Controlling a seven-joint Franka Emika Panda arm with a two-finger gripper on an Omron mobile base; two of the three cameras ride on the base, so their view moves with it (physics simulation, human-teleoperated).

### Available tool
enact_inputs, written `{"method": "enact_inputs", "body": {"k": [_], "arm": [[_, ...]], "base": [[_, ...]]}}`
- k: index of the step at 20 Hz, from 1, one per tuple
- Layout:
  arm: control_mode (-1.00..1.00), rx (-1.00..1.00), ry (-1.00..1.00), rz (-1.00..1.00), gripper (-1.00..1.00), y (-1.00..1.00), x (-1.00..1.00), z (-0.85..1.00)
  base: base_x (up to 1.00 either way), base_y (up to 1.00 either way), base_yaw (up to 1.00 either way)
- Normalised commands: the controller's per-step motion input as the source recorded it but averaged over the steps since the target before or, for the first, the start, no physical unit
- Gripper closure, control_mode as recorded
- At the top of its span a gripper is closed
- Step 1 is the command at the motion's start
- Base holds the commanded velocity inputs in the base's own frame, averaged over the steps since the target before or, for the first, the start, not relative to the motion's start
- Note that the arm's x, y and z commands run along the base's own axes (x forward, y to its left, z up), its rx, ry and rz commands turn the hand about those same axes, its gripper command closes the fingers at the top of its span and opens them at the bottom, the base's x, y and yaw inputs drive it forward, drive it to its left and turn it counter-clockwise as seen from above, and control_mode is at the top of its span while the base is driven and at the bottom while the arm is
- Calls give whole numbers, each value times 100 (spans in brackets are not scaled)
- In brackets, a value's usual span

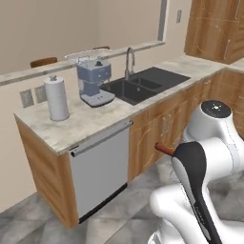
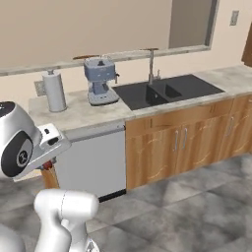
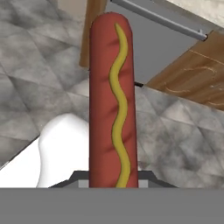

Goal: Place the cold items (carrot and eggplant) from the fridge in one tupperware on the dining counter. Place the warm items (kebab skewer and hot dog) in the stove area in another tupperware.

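The hot dog (image 3: pixel 113 100), a red sausage with a wavy yellow mustard line, stands up the middle of the hand view, and my gripper (image 3: pixel 113 183) is shut on its lower end. Its red tip pokes out past the arm in the left base view (image 1: pixel 164 149) and beside the white hand (image 2: pixel 47 166) in the right base view. I hold it high over the grey floor, in front of the dishwasher. A pale shallow tupperware (image 1: pixel 87 55) rests on the raised dining counter behind the coffee machine. Carrot, eggplant and kebab skewer are out of view.
The marble counter (image 1: pixel 90 121) carries a paper towel roll (image 1: pixel 56 98), a blue coffee machine (image 1: pixel 94 82) and a black sink (image 1: pixel 143 83) with a tap. Below are the steel dishwasher (image 1: pixel 100 169) and wooden cabinets (image 2: pixel 177 145). Grey tiled floor (image 2: pixel 187 206) lies open to the right.
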Motion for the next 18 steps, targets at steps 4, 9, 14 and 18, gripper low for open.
{"method": "enact_inputs", "body": {"k": [4, 9, 14, 18], "arm": [[100, 0, 0, 0, 100, 0, 0, 0], [100, 0, 0, 0, 100, 0, 0, 0], [100, 0, 0, 0, 100, 0, 0, 0], [100, 0, 0, 0, 100, 0, 0, 0]], "base": [[16, 100, 0], [17, 100, 0], [18, 100, 0], [22, 100, 0]]}}
